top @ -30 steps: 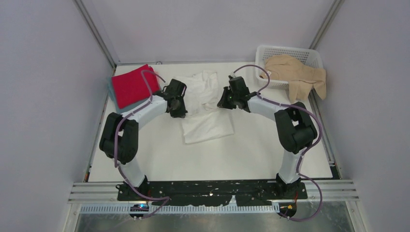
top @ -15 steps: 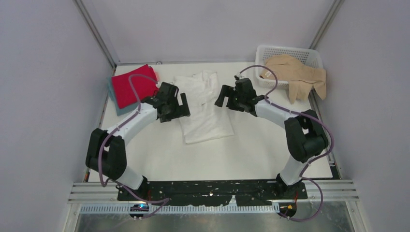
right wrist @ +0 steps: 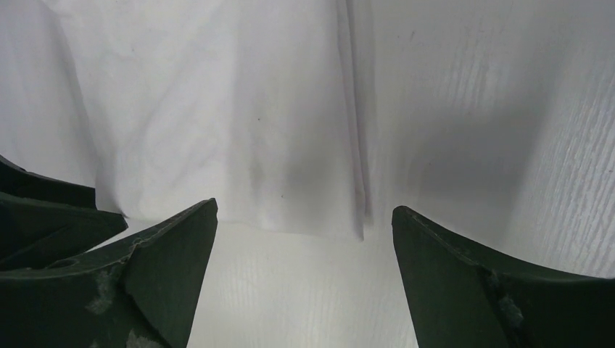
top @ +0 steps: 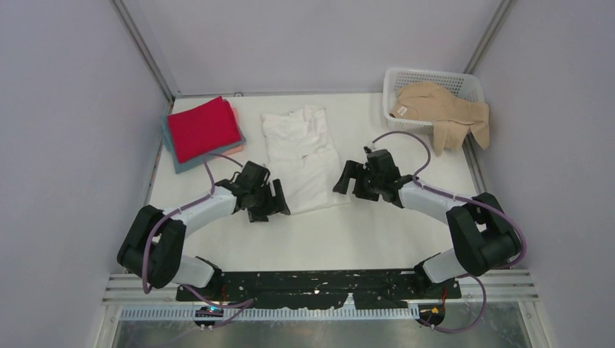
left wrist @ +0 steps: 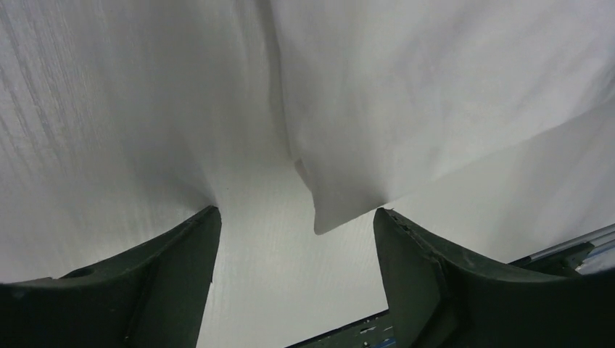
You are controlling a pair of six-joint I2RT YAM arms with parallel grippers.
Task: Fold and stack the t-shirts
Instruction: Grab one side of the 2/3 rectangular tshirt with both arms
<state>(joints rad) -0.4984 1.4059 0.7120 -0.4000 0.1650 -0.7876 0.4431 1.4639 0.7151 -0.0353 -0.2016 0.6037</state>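
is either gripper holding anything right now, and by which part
Nothing is held: the left gripper and right gripper are both open beside the near corners of the white t-shirt.

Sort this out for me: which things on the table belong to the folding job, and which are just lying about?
Job:
- white t-shirt, mid-table
- tan t-shirt, draped over the basket's edge
- red folded shirt, far left, on top of a teal-blue folded shirt

Lying about:
- white lattice basket, far right corner
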